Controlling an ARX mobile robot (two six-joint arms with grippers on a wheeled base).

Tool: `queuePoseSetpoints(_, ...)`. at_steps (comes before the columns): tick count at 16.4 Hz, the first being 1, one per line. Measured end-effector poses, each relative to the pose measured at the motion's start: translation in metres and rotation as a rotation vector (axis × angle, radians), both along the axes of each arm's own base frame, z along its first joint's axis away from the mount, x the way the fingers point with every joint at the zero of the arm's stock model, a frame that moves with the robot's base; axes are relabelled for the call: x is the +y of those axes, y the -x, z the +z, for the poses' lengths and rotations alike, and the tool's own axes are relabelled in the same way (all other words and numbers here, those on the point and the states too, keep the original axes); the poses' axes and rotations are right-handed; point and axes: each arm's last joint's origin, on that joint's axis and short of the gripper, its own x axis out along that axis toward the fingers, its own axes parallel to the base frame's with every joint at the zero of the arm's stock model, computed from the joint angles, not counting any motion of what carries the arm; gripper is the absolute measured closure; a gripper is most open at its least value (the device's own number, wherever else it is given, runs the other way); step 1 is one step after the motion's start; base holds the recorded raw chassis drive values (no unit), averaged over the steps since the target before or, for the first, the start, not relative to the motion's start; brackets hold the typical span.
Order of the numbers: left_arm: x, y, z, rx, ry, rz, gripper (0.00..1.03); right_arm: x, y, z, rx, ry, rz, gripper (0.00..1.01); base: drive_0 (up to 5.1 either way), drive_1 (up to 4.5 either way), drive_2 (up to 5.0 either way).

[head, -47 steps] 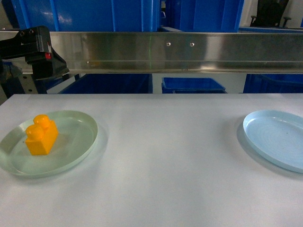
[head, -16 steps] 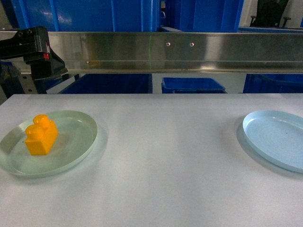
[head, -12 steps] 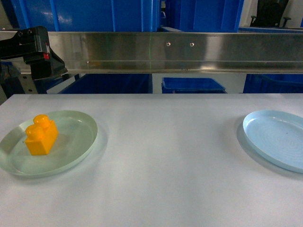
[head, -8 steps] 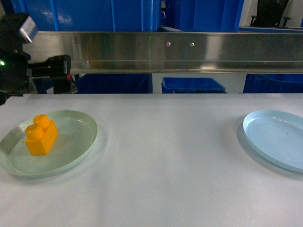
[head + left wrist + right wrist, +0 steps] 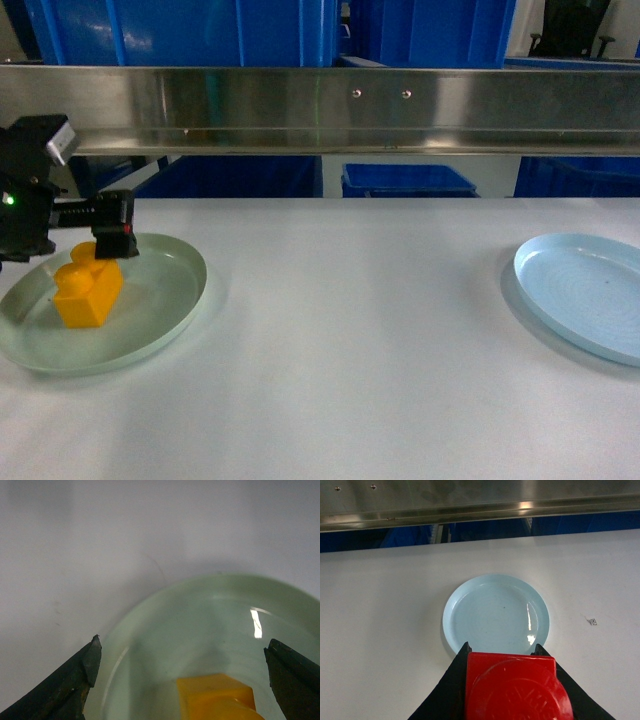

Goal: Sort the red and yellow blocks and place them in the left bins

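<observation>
On the pale green plate (image 5: 150, 300) at the desk's (image 5: 360, 340) left, the yellow block (image 5: 88, 290) sits just beneath the released left pincer (image 5: 182, 672), between its spread jaws, while the right pincer (image 5: 512, 680) grasps the red block (image 5: 517, 687).

The left arm (image 5: 35, 200) is matte black and boxy, with a pale grey tilted block on its upper end, a small green light on its side and a red mark beside the gripper (image 5: 118, 240). In the wrist views both grippers have dull black, wedge-shaped fingers (image 5: 82, 672) with worn, slightly chipped tips.
</observation>
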Motion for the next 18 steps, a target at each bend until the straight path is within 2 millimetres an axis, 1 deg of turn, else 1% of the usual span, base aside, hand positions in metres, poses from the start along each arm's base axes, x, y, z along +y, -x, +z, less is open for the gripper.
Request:
queuePoseSetpoints(2, -0.008, 0.004, -0.009, 0.032, 0.003, -0.024, 0.05, 0.000, 0.000, 0.000, 0.000, 0.000, 0.000, 0.74, 0.0, 0.00, 0.0)
queuePoseSetpoints(4, -0.013, 0.005, -0.011, 0.042, -0.004, -0.031, 0.05, 0.000, 0.000, 0.000, 0.000, 0.000, 0.000, 0.74, 0.0, 0.00, 0.0)
queuePoseSetpoints(7, -0.014, 0.007, -0.017, 0.078, -0.011, -0.026, 0.05, 0.000, 0.000, 0.000, 0.000, 0.000, 0.000, 0.74, 0.0, 0.00, 0.0)
queuePoseSetpoints(8, -0.013, 0.007, -0.017, 0.079, -0.017, -0.018, 0.15, 0.000, 0.000, 0.000, 0.000, 0.000, 0.000, 0.74, 0.0, 0.00, 0.0)
queuePoseSetpoints(9, -0.012, 0.007, -0.018, 0.074, -0.018, -0.017, 0.27, 0.000, 0.000, 0.000, 0.000, 0.000, 0.000, 0.74, 0.0, 0.00, 0.0)
queuePoseSetpoints(11, -0.012, 0.007, -0.018, 0.074, -0.019, -0.015, 0.49, 0.000, 0.000, 0.000, 0.000, 0.000, 0.000, 0.74, 0.0, 0.00, 0.0)
queuePoseSetpoints(12, -0.011, 0.007, -0.018, 0.064, -0.014, -0.017, 0.64, 0.000, 0.000, 0.000, 0.000, 0.000, 0.000, 0.74, 0.0, 0.00, 0.0)
queuePoseSetpoints(13, -0.009, 0.008, -0.018, 0.061, -0.012, -0.013, 0.73, 0.000, 0.000, 0.000, 0.000, 0.000, 0.000, 0.74, 0.0, 0.00, 0.0)
queuePoseSetpoints(14, -0.009, 0.010, -0.017, 0.051, -0.010, -0.015, 0.75, 0.000, 0.000, 0.000, 0.000, 0.000, 0.000, 0.74, 0.0, 0.00, 0.0)
queuePoseSetpoints(16, -0.008, 0.017, -0.013, 0.050, 0.005, -0.022, 0.76, 0.000, 0.000, 0.000, 0.000, 0.000, 0.000, 0.74, 0.0, 0.00, 0.0)
queuePoseSetpoints(17, -0.008, 0.021, -0.007, 0.027, 0.010, -0.023, 0.76, 0.000, 0.000, 0.000, 0.000, 0.000, 0.000, 0.74, 0.0, 0.00, 0.0)
queuePoseSetpoints(18, -0.009, 0.026, 0.011, -0.072, 0.024, -0.020, 0.76, 0.000, 0.000, 0.000, 0.000, 0.000, 0.000, 0.74, 0.0, 0.00, 0.0)
